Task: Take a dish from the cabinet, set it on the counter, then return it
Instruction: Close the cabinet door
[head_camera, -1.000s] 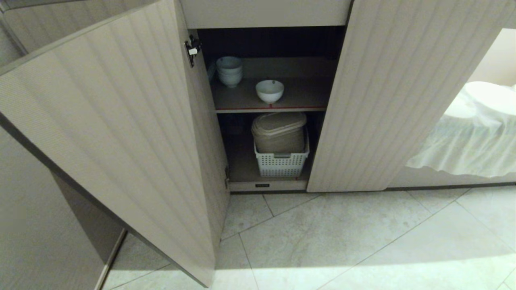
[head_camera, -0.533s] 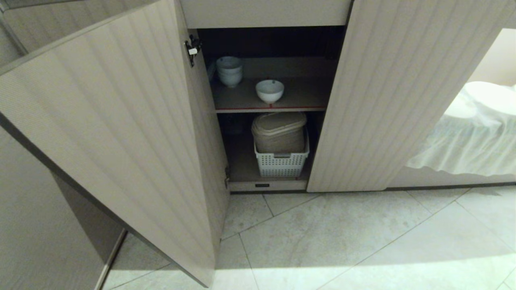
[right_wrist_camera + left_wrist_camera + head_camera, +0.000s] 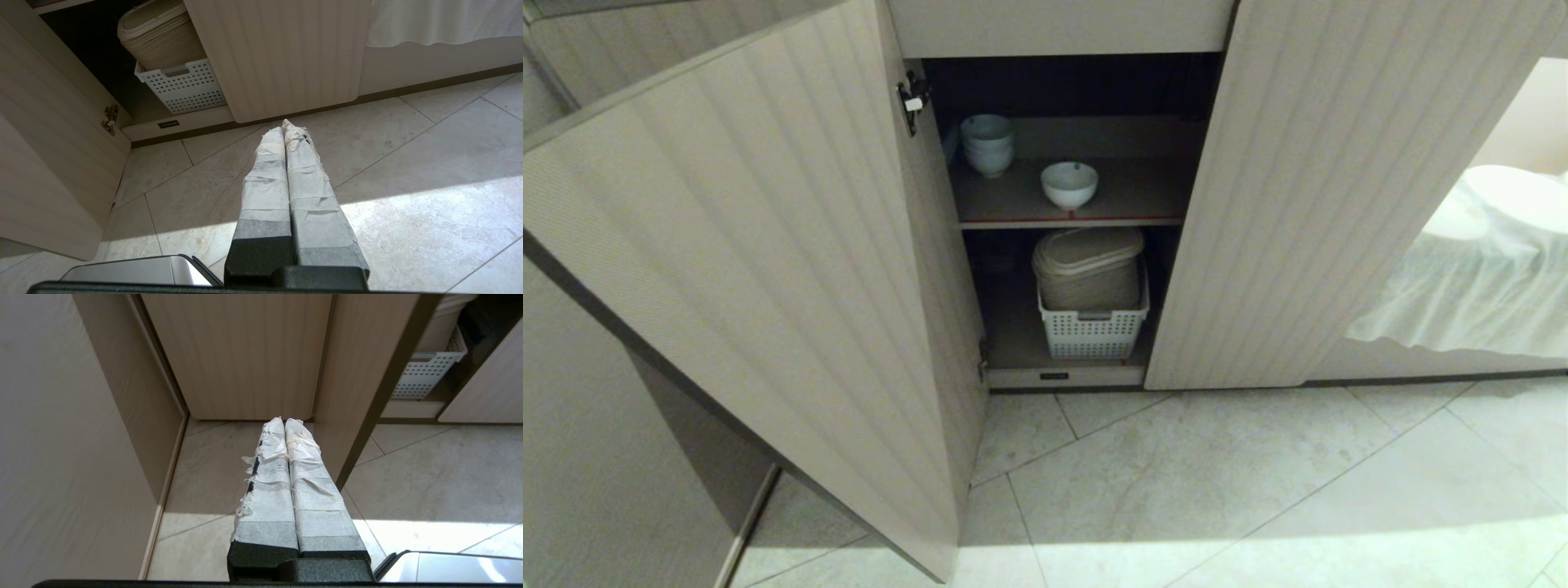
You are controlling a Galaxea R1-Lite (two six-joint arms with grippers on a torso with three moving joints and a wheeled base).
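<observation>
Stack of pale grey-white nested bowls (image 3: 987, 144) stands upright at rear left of upper shelf. Below: white perforated plastic basket (image 3: 1093, 331) holding a beige ribbed lidded container (image 3: 1088, 268). Grey stone floor tiles (image 3: 1217, 482) in front; white draped cloth (image 3: 1478, 269) at right.

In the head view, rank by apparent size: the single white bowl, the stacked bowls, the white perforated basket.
1. white perforated basket
2 and 3. single white bowl and stacked bowls look alike; the stack sits farther back, so unranked.
</observation>
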